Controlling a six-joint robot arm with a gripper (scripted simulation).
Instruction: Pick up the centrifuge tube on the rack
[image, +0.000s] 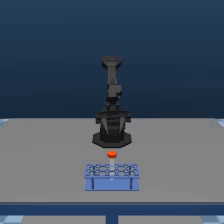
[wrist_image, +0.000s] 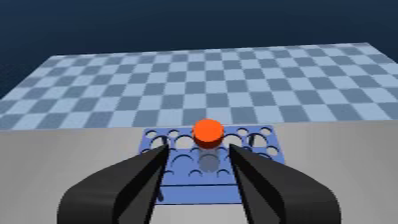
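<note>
The centrifuge tube (wrist_image: 208, 131) stands upright in a middle hole of the blue rack (wrist_image: 200, 194). Its round orange-red cap shows on top, with the pale body below it. My gripper (wrist_image: 199, 148) is open, and its two black fingers (wrist_image: 142, 175) are still behind and above the rack, short of the tube. A gap still lies ahead of them, so neither finger touches the tube. In the exterior view the orange cap of the tube (image: 111, 154) sits just above the rack (image: 111, 183), directly in front of the dark arm (image: 112, 95). The gripper itself is hard to make out there.
The rack rests on a grey table (image: 45, 160) near its front edge, and the arm's black base (image: 112, 139) stands right behind it. Beyond the table's far edge lies a blue checkered floor (wrist_image: 195, 85). The rack's other holes look vacant.
</note>
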